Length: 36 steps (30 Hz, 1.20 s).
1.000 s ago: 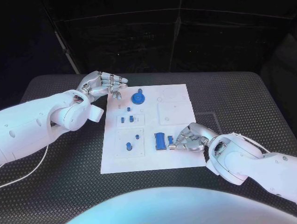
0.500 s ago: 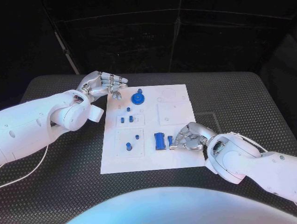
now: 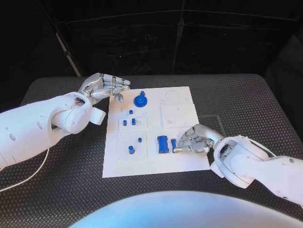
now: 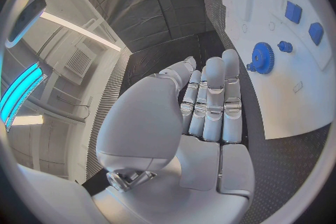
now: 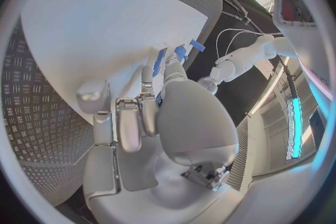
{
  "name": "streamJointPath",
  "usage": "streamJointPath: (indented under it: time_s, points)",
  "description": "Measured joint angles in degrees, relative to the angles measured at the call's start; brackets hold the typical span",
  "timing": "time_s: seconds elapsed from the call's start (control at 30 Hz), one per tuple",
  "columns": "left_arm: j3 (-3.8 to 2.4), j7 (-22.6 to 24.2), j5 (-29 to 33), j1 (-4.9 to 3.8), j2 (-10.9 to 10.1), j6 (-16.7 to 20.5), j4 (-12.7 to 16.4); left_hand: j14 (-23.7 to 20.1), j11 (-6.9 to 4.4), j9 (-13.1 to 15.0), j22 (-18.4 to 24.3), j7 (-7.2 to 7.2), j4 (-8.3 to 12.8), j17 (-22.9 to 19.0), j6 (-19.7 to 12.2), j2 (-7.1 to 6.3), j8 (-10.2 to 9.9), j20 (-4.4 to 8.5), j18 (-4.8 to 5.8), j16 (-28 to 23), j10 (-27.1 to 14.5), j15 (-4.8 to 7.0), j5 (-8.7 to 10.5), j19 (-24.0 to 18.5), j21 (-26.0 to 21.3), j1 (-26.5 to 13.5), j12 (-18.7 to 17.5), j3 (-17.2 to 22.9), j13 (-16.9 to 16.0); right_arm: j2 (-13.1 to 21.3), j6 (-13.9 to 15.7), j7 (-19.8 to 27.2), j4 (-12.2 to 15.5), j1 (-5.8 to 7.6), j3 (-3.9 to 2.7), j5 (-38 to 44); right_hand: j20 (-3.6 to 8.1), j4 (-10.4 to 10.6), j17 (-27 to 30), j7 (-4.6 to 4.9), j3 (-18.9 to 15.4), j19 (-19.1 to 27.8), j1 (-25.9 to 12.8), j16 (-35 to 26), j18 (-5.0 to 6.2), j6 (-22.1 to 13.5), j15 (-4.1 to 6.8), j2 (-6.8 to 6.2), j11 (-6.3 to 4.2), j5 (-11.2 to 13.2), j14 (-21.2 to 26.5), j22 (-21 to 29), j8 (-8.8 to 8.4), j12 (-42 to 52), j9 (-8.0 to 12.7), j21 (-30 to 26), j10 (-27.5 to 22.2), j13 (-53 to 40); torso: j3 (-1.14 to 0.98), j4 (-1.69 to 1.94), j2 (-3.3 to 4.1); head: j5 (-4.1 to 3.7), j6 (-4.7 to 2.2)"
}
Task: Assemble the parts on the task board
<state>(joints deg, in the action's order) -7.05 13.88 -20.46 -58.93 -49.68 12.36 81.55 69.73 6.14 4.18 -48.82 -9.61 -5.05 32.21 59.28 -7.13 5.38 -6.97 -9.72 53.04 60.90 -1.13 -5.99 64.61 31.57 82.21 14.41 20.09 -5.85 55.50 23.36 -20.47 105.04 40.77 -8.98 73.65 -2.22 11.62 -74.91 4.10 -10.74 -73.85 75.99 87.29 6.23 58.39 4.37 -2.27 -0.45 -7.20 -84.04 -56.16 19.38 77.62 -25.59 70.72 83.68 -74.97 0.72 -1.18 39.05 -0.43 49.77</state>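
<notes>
1 task board [image 3: 182, 161], white, between the two hands. 2 hands: left hand [image 3: 104, 87] just off the board's far corner, right hand [image 3: 194, 141] over its right edge.

Blue parts on the board, counted in the head view:
- 1 gear [image 3: 141, 100], just beside the left hand
- 1 long block [image 3: 163, 144], right beside the right hand
- 1 small piece [image 3: 173, 142] at the right hand's fingertips
- about 6 small pegs/blocks [image 3: 131, 149] between the hands; too small for an exact count
</notes>
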Motion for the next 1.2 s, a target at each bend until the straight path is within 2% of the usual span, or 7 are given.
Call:
streamJointPath:
  time_s: [0.27,0.47,0.6,0.77,0.87,1.03,1.2]
  points:
    - [0.0,0.08,0.56,0.02,0.47,0.02,-0.91,-0.14,0.0,-0.02,0.07,0.0,0.0,-0.01,0.0,0.0,0.0,0.0,0.01,0.0,0.0,-0.14,0.0,0.0,-0.4,0.0,0.24,0.0,-0.06,1.03,0.58,13.13,-2.2,1.95,-0.16,-17.89,-1.72,-0.71,3.39,2.57,-1.68,9.04,0.69,-8.43,2.73,-6.01,-1.94,1.36,2.31,-0.94,0.1,17.46,-3.13,-15.06,1.58,-12.64,-9.13,5.61,0.18,0.01,-0.58,-0.85,-1.37]
    - [0.02,0.99,3.11,0.17,1.14,0.09,-2.47,-3.04,0.0,-0.06,1.04,0.0,-0.47,-0.94,0.0,-0.06,0.52,-0.4,0.02,-2.09,0.0,-0.42,0.0,-1.86,-2.17,-0.64,1.33,-1.12,-0.28,-1.55,0.47,23.95,-10.45,6.55,-0.35,-33.1,-3.79,-2.73,35.81,4.35,-2.53,17.16,3.7,-38.42,3.59,-7.79,-4.38,4.0,4.42,-1.46,12.57,28.61,-4.42,-37.77,3.16,-26.3,-26.22,23.91,0.68,-0.12,-1.67,-1.51,-3.15]
    - [0.02,2.73,5.88,0.2,2.13,0.35,-4.18,-9.83,0.43,-0.06,4.35,0.0,-1.03,-5.13,0.0,-0.07,0.86,-1.44,0.02,-10.26,-0.85,-1.56,0.0,-7.92,-7.83,-0.86,1.28,-1.99,0.25,-4.74,0.18,29.43,-17.1,9.14,-0.39,-41.22,-6.23,-4.07,43.22,5.49,-2.91,21.85,6.21,-51.91,3.59,-8.36,-6.89,5.62,6.59,-0.68,18.84,34.31,-5.98,-47.21,5.51,-35.8,-30.98,33.95,1.14,-0.32,-2.51,-1.65,-4.81]
    - [0.01,5.78,9.75,0.23,4.26,1.05,-7.2,-12.22,1.79,-0.2,14.43,-0.1,-2.48,-14.02,-1.15,-0.02,0.66,-5.5,0.01,-28.74,-0.26,-4.28,0.0,-17.02,-20.18,-0.91,-2.71,-3.26,2.03,-9.62,-0.74,34.64,-25.59,11.2,-0.45,-48.4,-9.79,-5.79,52.12,6.87,-3.41,26.8,7.63,-65.66,3.58,-6.97,-10.02,7.05,8.16,-0.49,26.29,40.43,-9.3,-56.19,9.52,-46.03,-30.43,47.83,1.48,-0.37,-3.3,-1.68,-7.32]
    - [0.01,7.68,11.98,0.25,6.07,1.72,-9.52,-14.27,2.69,-0.34,18.87,0.72,-3.11,-17.08,-1.97,-0.02,-0.24,-7.21,0.01,-35.78,-0.83,-6.45,0.0,-20.76,-24.99,-0.91,-5.01,-3.89,2.17,-12.84,-1.51,37.13,-30.75,11.69,-0.46,-51.43,-11.63,-8.11,59.74,6.66,-3.61,26.35,7.73,-74.65,3.59,-4.48,-11.05,7.98,9.06,-0.49,25.17,44.65,-13.37,-61.88,13.51,-52.43,-27.86,59.38,1.59,-0.37,-3.81,-1.58,-8.72]
    - [0.0,10.1,14.69,0.29,8.89,3.23,-12.87,-18.38,4.02,-0.48,27.33,2.09,-3.36,-21.93,-5.31,0.81,-1.58,-9.67,0.01,-44.79,-3.83,-7.32,0.0,-30.43,-28.19,-1.18,-9.89,-7.47,2.22,-17.12,-2.86,39.96,-37.15,12.04,-0.46,-54.61,-12.38,-10.14,65.46,6.95,-3.48,26.28,6.38,-80.88,3.58,-3.75,-12.14,9.3,9.68,-0.49,24.81,48.07,-15.61,-65.99,16.85,-57.68,-26.82,66.96,1.66,-0.24,-4.54,-1.36,-10.49]
    - [0.11,10.63,15.44,0.36,9.59,3.94,-13.44,-23.65,3.08,-1.61,34.08,3.07,-2.5,-24.66,-11.58,3.71,-2.91,-8.27,0.91,-49.13,-11.1,-6.72,0.47,-38.79,-29.47,-8.56,-12.06,-10.62,3.38,-18.09,-3.31,40.65,-38.19,12.09,-0.33,-55.38,-11.59,-11.39,68.43,6.16,-2.09,30.28,-2.31,-84.13,3.58,-8.43,-11.85,8.58,8.88,0.23,29.81,50.06,-16.81,-68.66,18.95,-60.69,-31.11,70.23,1.65,-0.15,-4.78,-1.31,-10.98]
